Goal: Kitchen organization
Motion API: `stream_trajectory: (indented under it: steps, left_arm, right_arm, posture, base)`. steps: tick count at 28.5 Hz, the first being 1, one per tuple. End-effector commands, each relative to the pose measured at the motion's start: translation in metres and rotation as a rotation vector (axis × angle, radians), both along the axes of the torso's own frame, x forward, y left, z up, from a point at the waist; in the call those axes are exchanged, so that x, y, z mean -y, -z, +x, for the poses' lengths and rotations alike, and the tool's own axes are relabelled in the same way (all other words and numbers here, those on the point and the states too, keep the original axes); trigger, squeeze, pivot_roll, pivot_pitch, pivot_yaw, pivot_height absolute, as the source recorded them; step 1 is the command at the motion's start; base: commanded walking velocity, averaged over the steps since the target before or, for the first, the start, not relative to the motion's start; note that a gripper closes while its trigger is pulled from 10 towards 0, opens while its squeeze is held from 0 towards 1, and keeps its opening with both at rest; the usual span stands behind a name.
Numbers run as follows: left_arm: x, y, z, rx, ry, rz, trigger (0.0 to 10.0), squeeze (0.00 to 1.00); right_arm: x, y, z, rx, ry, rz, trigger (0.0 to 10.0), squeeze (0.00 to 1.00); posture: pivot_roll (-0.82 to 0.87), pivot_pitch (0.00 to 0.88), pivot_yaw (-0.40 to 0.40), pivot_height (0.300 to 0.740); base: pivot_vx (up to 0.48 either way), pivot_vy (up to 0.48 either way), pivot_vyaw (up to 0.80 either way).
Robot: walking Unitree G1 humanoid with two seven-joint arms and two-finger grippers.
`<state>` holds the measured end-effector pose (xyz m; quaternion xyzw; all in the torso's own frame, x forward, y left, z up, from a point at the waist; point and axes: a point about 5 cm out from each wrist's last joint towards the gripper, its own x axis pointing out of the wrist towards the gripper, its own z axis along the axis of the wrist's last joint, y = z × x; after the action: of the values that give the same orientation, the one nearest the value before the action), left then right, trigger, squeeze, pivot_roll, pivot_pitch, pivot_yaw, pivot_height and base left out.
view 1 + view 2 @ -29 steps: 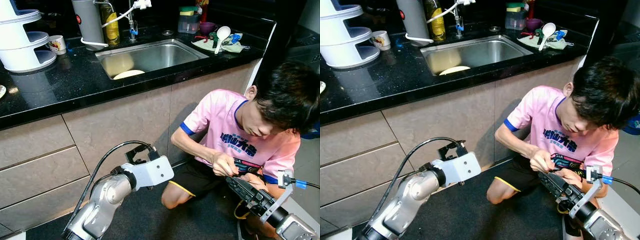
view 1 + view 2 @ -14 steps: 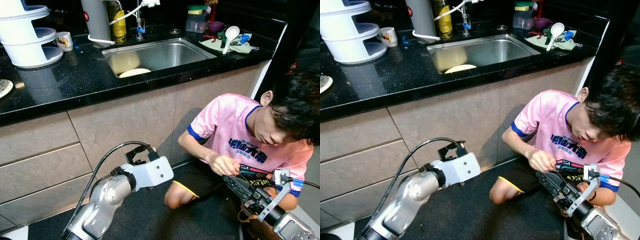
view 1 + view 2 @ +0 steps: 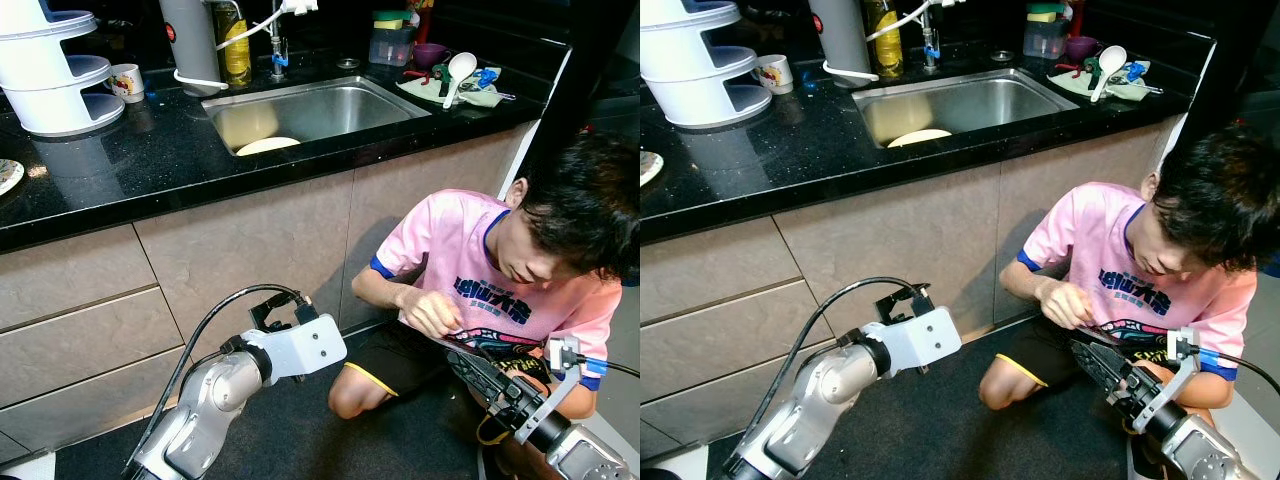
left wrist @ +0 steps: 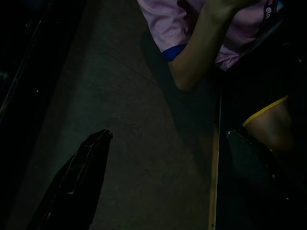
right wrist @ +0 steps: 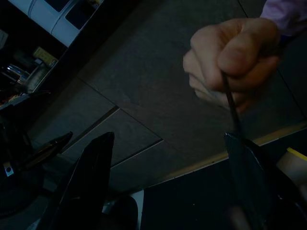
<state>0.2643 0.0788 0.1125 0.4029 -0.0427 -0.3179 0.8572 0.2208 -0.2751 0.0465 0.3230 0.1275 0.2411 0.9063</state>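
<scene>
A black stone counter (image 3: 150,160) above grey cabinet fronts carries a steel sink (image 3: 320,105) holding a pale plate (image 3: 265,146), near its front edge. Crouched on the dark floor, a person (image 3: 480,270) pinches a thin tool (image 5: 231,108); the right wrist view shows their hand (image 5: 232,60) just ahead of the right gripper (image 5: 168,167), whose fingers stand spread. The left gripper (image 4: 177,163) hangs open too, facing the cabinet and the person's elbow.

The person's thin tool (image 5: 231,108) reaches a finger of the right gripper.
</scene>
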Motion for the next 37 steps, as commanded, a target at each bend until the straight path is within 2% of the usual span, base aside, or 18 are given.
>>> stream_trajectory:
  steps: [1,37]
  left_arm:
    - [-0.0004,0.0033,-0.0015,-0.009,0.002,0.016,10.0,0.0]
    - [-0.0002,0.001,0.0002,-0.006,0.005,0.016,10.0,0.0]
  right_arm:
    - [-0.002,0.0027,-0.0009,-0.014,-0.009,0.006,10.0,0.0]
    - [-0.0031,0.0079,-0.0067,-0.035,-0.003,0.011,10.0,0.0]
  posture:
    - [-0.03,0.0,-0.017,0.74]
    - [-0.04,0.0,-0.002,0.74]
  base:
    - [0.0,0.0,0.0]
    - [0.0,0.0,0.0]
